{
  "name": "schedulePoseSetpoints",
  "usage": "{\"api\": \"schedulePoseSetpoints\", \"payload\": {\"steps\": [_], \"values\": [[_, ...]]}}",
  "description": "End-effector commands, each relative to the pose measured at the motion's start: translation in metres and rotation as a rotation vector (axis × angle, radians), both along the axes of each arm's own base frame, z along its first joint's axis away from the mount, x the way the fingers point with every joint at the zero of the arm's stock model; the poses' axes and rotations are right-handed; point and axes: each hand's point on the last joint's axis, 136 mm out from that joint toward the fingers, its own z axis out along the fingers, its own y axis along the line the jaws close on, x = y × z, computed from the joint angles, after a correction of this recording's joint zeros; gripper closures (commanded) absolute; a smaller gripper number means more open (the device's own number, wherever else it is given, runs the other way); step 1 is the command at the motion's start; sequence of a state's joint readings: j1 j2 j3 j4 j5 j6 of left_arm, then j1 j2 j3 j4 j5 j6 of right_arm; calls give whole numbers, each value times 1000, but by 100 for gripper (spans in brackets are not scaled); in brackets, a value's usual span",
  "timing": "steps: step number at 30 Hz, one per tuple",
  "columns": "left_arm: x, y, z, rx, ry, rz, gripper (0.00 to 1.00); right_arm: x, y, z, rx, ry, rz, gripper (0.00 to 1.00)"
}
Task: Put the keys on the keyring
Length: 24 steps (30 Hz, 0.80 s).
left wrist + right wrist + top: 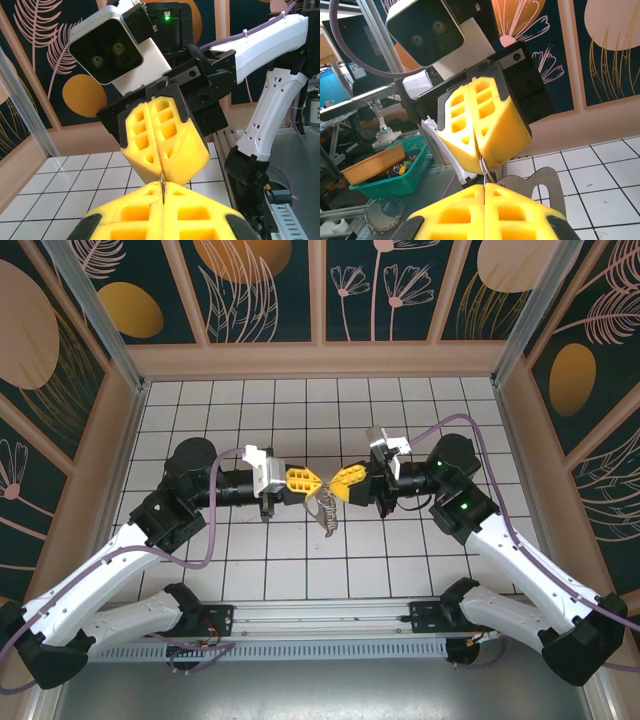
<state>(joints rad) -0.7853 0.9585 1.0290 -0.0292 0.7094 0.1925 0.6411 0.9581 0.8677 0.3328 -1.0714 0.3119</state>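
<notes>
L gripper & R gripper meet tip to tip over the mid of the table. Both are pinched tight on the thin keyring. The keys hang just under them.

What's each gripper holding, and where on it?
The left gripper and right gripper both pinch one thin wire loop at their pad tips; the keys hang below.

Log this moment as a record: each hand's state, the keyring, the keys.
left hand: shut, tips pinching a thin metal loop
right hand: shut on the same loop, tip to tip with the left
keyring: grey loop pinched between both hands' tips
keys: within the metal hanging under the tips; too small to tell apart
</notes>
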Motion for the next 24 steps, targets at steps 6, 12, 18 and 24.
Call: {"api": "schedulePoseSetpoints", "payload": {"steps": [6,12,18,24], "values": [[22,-2,-18,37,31,110,74,19,-6,-2,-3,27,-89,100],[41,3,-34,39,67,227,56,41,-8,-17,-43,81,-163,100],[68,20,-48,22,102,424,51,73,-8,-49,-126,162,-266,100],[84,31,-83,22,203,545,47,118,-7,-84,-202,245,-372,100]]}}
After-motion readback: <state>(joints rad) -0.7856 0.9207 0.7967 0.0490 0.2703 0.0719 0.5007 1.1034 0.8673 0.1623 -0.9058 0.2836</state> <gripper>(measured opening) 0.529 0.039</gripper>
